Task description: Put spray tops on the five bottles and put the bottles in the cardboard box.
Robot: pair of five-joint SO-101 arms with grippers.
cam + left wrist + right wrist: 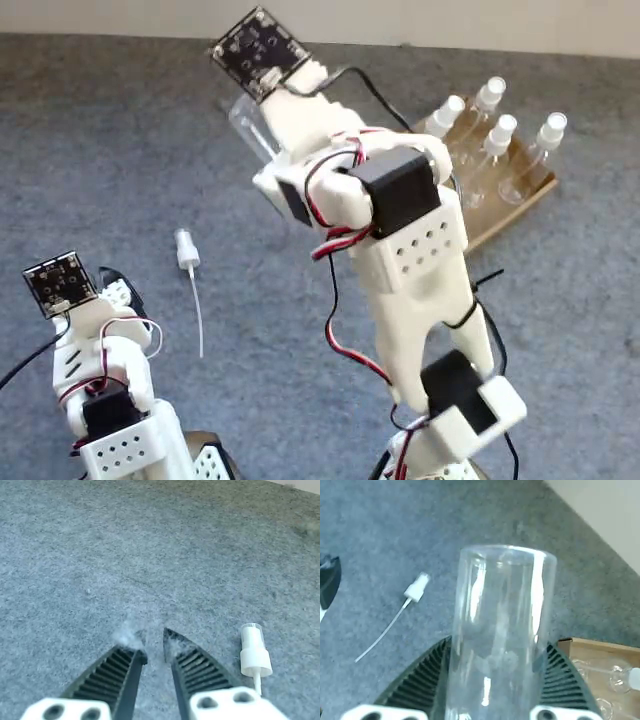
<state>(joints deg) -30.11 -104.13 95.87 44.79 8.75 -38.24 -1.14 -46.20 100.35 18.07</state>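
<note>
Your right gripper (499, 649) is clamped on the fifth bottle (502, 595), uncapped and held above the tabletop (100, 150). Far right, the box (500, 222) already holds four capped bottles (497, 135). Your left gripper (154, 641), slightly parted and empty, sits just beside the last spray top (255, 652), near left. Capping and boxing that bottle remain.

The left end effector (154, 647) hangs low over the grey carpeted bench (125, 555). Its black ribbed fingers (117, 672) stand slightly apart with nothing between them. A white spray top (255, 655) lies on the carpet just beside one finger, not touching it.
</note>
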